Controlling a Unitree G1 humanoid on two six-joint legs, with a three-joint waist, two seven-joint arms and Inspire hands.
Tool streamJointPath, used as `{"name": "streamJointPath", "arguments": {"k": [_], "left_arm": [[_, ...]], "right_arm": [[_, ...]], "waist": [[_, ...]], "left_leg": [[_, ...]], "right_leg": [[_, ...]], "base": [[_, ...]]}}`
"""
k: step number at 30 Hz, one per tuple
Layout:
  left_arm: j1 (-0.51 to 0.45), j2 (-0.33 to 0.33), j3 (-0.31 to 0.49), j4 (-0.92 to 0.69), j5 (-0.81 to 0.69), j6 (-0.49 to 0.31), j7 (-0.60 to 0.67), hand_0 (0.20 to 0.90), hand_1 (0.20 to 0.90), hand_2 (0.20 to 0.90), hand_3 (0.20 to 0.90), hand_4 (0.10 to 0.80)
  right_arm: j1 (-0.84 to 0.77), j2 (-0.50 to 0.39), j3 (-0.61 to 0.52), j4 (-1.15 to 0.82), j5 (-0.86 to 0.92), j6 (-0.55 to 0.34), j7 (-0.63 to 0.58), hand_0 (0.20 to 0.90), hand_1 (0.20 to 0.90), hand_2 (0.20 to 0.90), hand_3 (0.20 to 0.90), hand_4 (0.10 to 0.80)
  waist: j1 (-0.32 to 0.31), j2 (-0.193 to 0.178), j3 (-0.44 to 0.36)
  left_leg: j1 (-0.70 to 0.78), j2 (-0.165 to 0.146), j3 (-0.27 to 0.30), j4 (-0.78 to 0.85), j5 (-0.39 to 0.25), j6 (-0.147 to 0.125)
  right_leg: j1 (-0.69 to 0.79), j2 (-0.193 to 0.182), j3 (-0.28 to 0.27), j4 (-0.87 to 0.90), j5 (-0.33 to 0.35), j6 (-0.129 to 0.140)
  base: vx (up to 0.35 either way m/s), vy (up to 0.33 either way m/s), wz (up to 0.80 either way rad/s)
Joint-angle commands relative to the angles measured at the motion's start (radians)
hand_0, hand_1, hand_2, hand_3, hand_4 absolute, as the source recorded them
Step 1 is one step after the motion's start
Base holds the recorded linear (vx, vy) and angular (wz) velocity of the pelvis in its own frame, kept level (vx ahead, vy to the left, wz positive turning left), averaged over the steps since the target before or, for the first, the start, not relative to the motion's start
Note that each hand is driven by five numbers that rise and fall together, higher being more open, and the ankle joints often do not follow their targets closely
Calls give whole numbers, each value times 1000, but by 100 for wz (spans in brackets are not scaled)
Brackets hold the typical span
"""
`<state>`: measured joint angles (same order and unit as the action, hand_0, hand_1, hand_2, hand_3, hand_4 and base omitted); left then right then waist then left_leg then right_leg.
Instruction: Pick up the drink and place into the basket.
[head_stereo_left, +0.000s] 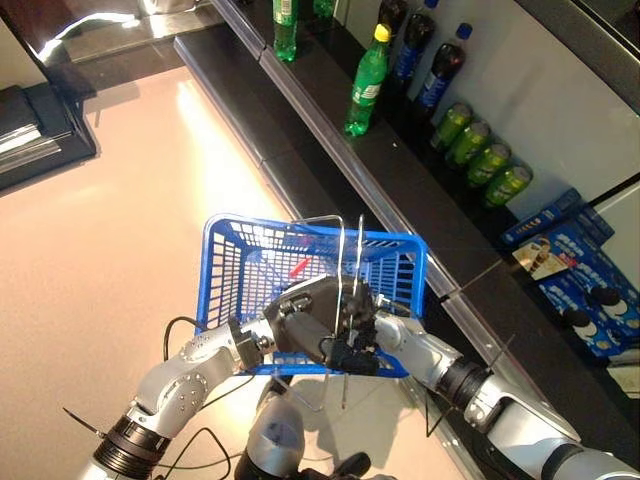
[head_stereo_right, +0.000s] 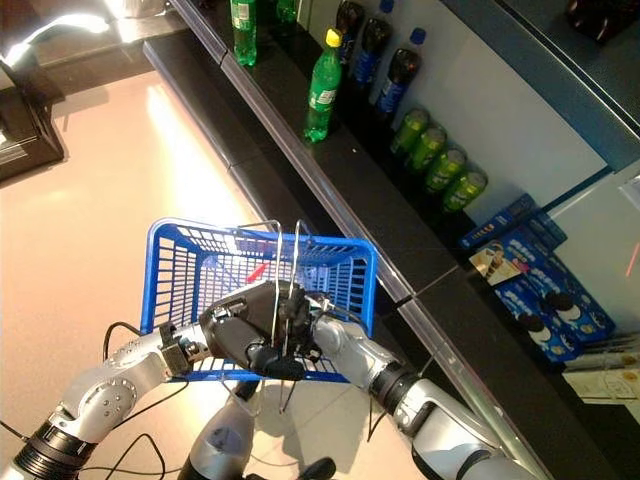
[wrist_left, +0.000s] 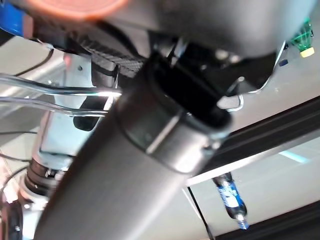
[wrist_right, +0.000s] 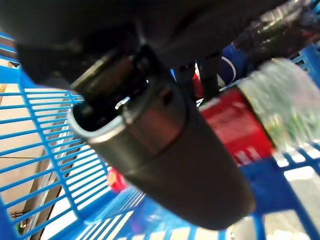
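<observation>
**Bottle in the basket, released**

Both hands meet at the near rim of the blue basket (head_stereo_left: 232, 262), which hangs in front of the robot above the floor, beside a dark shelf (head_stereo_left: 330, 160).

Left hand (head_stereo_left: 300, 325): dark bulk at the basket's near edge, by the wire handles (head_stereo_left: 348, 262) that stand up there. Its own wrist view shows the handle wires running past the hand, but not the fingers; cannot tell whether they are curled round anything.

Right hand (head_stereo_right: 300, 330): reaches in from the shelf side, over the near rim. Its wrist view shows a bottle (wrist_right: 240, 127) with a red label lying past the thumb, blue mesh all round it. So the drink sits inside the basket's hollow. The fingers are spread and have let go.

Step in hand, by my reading: the placing. The pick appears done.

Next move calls for: drawing the right hand up clear of the rim and the handles. The left side must hold the basket steady meanwhile.

Other drinks remain on the shelf: a green bottle (head_stereo_left: 367, 82), dark bottles (head_stereo_left: 440, 65), green cans (head_stereo_left: 480, 155).
</observation>
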<state>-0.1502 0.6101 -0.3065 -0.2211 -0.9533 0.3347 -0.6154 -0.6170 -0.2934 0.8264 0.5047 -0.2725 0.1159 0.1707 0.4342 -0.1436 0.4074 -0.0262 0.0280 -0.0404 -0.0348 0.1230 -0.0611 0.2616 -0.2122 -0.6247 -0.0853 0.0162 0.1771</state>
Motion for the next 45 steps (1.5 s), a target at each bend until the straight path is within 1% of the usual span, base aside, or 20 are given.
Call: {"name": "streamJointPath", "arguments": {"k": [1,6,11,15,19,24,30,36,42,45], "left_arm": [[-194,-265,-93,-352,-223,-218,-221,300,300,300,200,100],[-191,-262,-90,-346,-220,-223,-205,300,300,300,200,100],[-179,-263,-77,-331,-199,-249,-184,300,300,300,200,100],[-165,-262,-55,-319,-181,-271,-123,300,300,300,200,100],[-131,-257,-16,-287,-161,-314,-58,300,300,300,200,100],[-79,-255,40,-266,-150,-345,-3,300,300,300,200,100],[-24,-250,112,-227,-122,-411,62,300,300,300,200,100],[26,-263,179,-185,-99,-476,144,300,300,300,200,100],[74,-271,232,-144,-73,-544,209,300,300,300,200,100],[99,-271,260,-113,-51,-585,268,300,300,300,200,100]], "right_arm": [[-39,67,28,63,38,-50,-63,900,900,900,900,800],[-29,62,17,64,52,-54,-80,900,900,900,900,800],[-14,50,-4,42,70,-61,-106,900,900,900,900,800],[-1,33,-30,3,89,-54,-127,900,900,900,900,800],[30,3,-72,-51,121,-63,-147,900,900,900,900,800],[84,-27,-128,-129,150,-85,-178,900,900,900,900,800],[173,-65,-224,-270,227,-145,-190,900,900,900,900,800],[279,-96,-304,-390,231,-207,-190,900,900,900,900,800],[367,-134,-377,-462,242,-244,-192,900,900,900,900,800],[428,-148,-428,-489,263,-265,-203,900,900,900,900,800]], "waist": [[4,47,-330],[1,47,-331],[-10,50,-330],[-20,51,-329],[-35,54,-327],[-51,59,-326],[-90,70,-325],[-139,82,-330],[-180,93,-333],[-215,99,-333]], "left_leg": [[53,-9,-60,-52,-40,0],[53,-9,-57,-52,-40,1],[57,-8,-48,-52,-41,0],[59,-8,-37,-52,-41,1],[66,-5,-19,-52,-42,2],[74,-2,-1,-52,-44,3],[86,3,40,-52,-47,5],[92,7,83,-52,-53,9],[107,14,124,-52,-62,9],[118,22,155,-52,-68,10]], "right_leg": [[-1,27,-1,38,7,-31],[-3,28,1,37,8,-31],[-4,28,7,36,10,-31],[-6,28,13,35,12,-30],[-5,26,20,33,16,-27],[-5,25,29,31,19,-24],[-10,24,49,26,25,-18],[-25,17,72,22,32,-11],[-34,10,97,17,40,-7],[-43,6,115,14,48,-2]], "base": [[0,0,0],[0,0,0],[0,0,0],[0,0,0],[0,0,0],[2,3,-6],[-1,17,-16],[-2,29,-18],[16,24,-16],[16,11,-12]]}}
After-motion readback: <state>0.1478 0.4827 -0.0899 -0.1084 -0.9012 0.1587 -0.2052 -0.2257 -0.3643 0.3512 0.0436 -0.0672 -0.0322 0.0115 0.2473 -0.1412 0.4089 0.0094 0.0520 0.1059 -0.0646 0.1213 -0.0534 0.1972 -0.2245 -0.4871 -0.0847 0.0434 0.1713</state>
